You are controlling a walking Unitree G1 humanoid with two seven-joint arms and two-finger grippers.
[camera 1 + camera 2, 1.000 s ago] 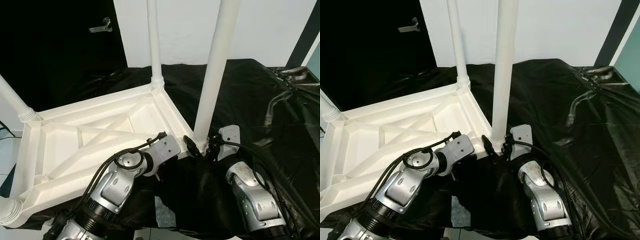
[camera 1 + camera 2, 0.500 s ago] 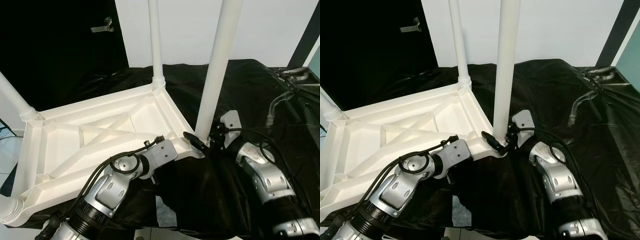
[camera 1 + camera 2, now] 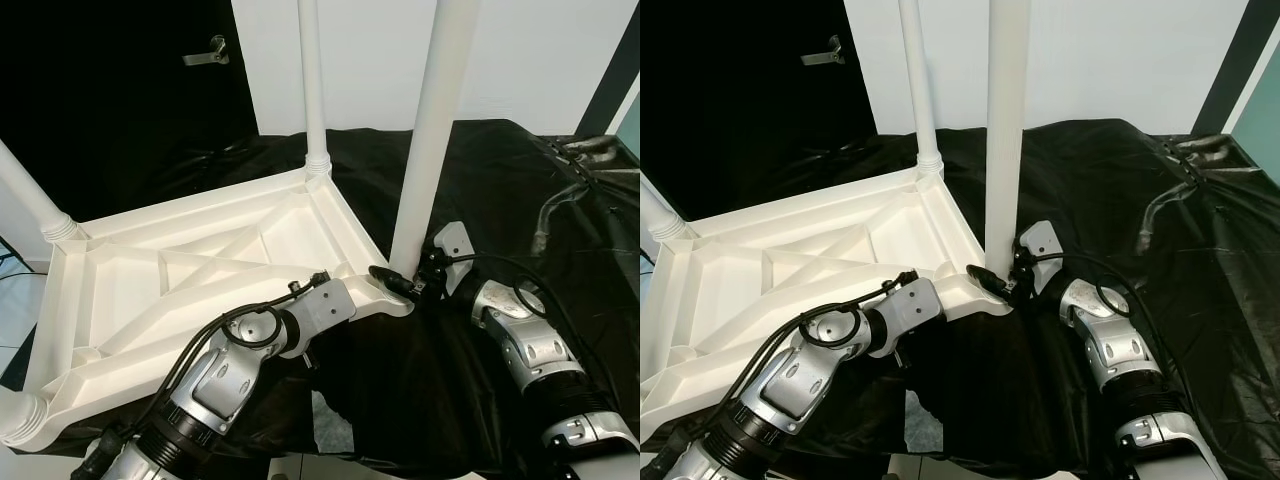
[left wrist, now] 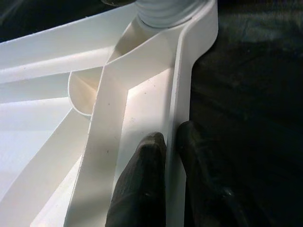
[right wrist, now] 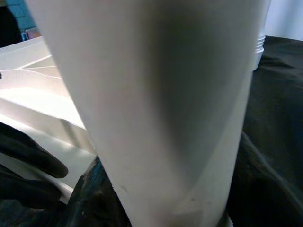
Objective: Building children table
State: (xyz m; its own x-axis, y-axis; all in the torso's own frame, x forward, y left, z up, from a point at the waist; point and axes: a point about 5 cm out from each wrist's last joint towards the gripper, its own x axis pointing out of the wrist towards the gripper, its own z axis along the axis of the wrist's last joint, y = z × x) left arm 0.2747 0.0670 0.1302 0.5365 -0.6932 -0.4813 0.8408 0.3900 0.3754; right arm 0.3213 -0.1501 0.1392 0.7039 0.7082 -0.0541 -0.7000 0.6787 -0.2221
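Table lies upside down. Left end effector pinches its rim; right end effector grips the leg, which could tip if loose.

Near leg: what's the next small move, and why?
Probably keep twisting the near leg into its corner socket. It stands upright in the corner of the upturned table, the right gripper is at its base, and the left gripper pinches the table's rim to steady it. Whether the leg is fully seated can't be seen.
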